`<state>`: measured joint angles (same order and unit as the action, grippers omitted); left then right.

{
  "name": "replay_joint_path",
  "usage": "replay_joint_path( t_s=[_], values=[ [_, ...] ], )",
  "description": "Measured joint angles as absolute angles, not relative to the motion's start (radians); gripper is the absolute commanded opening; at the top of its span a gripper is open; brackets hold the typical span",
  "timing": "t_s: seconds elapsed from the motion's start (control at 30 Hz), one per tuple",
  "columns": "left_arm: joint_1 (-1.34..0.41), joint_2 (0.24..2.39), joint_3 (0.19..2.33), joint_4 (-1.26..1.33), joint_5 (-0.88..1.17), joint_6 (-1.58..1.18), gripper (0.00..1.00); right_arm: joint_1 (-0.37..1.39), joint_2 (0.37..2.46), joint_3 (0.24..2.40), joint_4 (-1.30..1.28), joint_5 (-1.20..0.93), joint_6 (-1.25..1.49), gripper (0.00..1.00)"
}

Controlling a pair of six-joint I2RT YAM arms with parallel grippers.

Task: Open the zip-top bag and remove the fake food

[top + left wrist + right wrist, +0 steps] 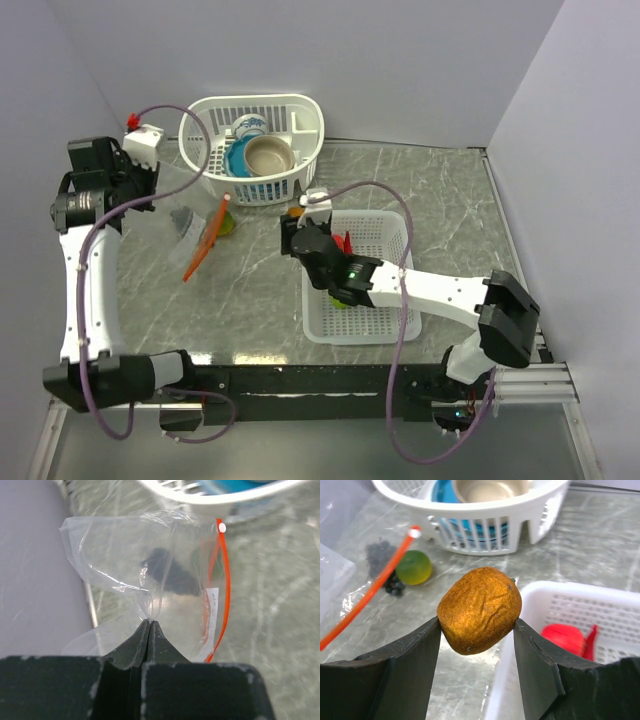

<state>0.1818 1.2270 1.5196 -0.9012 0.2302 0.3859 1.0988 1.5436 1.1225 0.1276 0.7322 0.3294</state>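
Your right gripper (477, 623) is clamped on the orange fruit (480, 607) at the low basket's (600, 592) rim, red pieces (565, 637) already inside, while your left gripper (150, 625) pinches the zip-top bag (115, 550), with a dark piece (172, 575) showing through it and the lime (413, 566) beside its mouth yet to go.

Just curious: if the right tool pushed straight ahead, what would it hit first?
Probably the white basket with the bowls; depth is unclear, so the tabletop might come first.

Bag (180, 228) front-L of bowl basket (262, 190) (lime (413, 567) by mouth).
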Motion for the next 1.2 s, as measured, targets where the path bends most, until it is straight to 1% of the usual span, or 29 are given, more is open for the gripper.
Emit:
replay_joint_path(
  t_s=[0.17, 0.27, 0.3, 0.47, 0.53, 0.57, 0.63, 0.67, 0.7, 0.73, 0.77, 0.8, 0.83, 0.87, 0.9, 0.93, 1.0, 1.07, 1.2],
  values=[
    [0.319, 1.329, 1.513, -0.805, 0.238, 0.375, 0.01, 1.087, 1.534, 1.072, 0.047, 0.794, 0.392, 0.43],
    [0.373, 1.387, 1.533, -0.755, 0.225, 0.376, 0.01, 1.07, 1.55, 1.056, -0.044, 0.825, 0.451, 0.49],
    [0.383, 1.404, 1.541, -0.734, 0.212, 0.375, 0.01, 1.063, 1.552, 1.053, -0.071, 0.833, 0.471, 0.54],
    [0.394, 1.427, 1.547, -0.632, 0.14, 0.381, 0.01, 1.024, 1.613, 1.093, -0.237, 0.876, 0.603, 0.55],
    [0.394, 1.43, 1.544, -0.619, 0.133, 0.384, 0.01, 1.011, 1.665, 1.117, -0.302, 0.887, 0.657, 0.56],
    [0.394, 1.43, 1.535, -0.612, 0.132, 0.39, 0.01, 1.006, 1.687, 1.123, -0.334, 0.891, 0.683, 0.59],
    [0.394, 1.423, 1.485, -0.595, 0.131, 0.403, 0.01, 0.998, 1.719, 1.126, -0.391, 0.893, 0.727, 0.77],
    [0.394, 1.415, 1.444, -0.589, 0.131, 0.406, 0.01, 0.994, 1.728, 1.126, -0.418, 0.894, 0.746, 0.97],
    [0.394, 1.407, 1.408, -0.592, 0.129, 0.411, 0.03, 0.99, 1.734, 1.126, -0.437, 0.895, 0.762, 1.0],
    [0.394, 1.395, 1.37, -0.603, 0.127, 0.418, 0.06, 0.987, 1.738, 1.127, -0.45, 0.896, 0.776, 1.0],
    [0.394, 1.381, 1.339, -0.622, 0.126, 0.426, 0.12, 0.985, 1.739, 1.129, -0.46, 0.897, 0.782, 1.0],
    [0.394, 1.367, 1.317, -0.642, 0.124, 0.434, 0.4, 0.983, 1.739, 1.129, -0.466, 0.897, 0.783, 1.0],
    [0.394, 1.348, 1.304, -0.677, 0.125, 0.447, 0.59, 0.981, 1.739, 1.132, -0.466, 0.897, 0.784, 1.0],
    [0.394, 1.325, 1.301, -0.718, 0.126, 0.461, 0.85, 0.978, 1.739, 1.136, -0.464, 0.897, 0.784, 1.0],
    [0.394, 1.299, 1.303, -0.753, 0.13, 0.474, 0.99, 0.975, 1.739, 1.142, -0.463, 0.897, 0.779, 1.0],
    [0.394, 1.274, 1.314, -0.8, 0.135, 0.489, 0.97, 0.972, 1.738, 1.147, -0.461, 0.897, 0.776, 1.0],
    [0.394, 1.244, 1.378, -0.915, 0.15, 0.508, 0.97, 0.965, 1.738, 1.164, -0.456, 0.897, 0.763, 1.0],
    [0.394, 1.24, 1.487, -1.028, 0.167, 0.522, 0.97, 0.957, 1.738, 1.183, -0.449, 0.898, 0.751, 1.0],
    [0.394, 1.242, 1.695, -1.167, 0.217, 0.526, 0.97, 0.948, 1.734, 1.217, -0.425, 0.899, 0.726, 1.0]
  ],
)
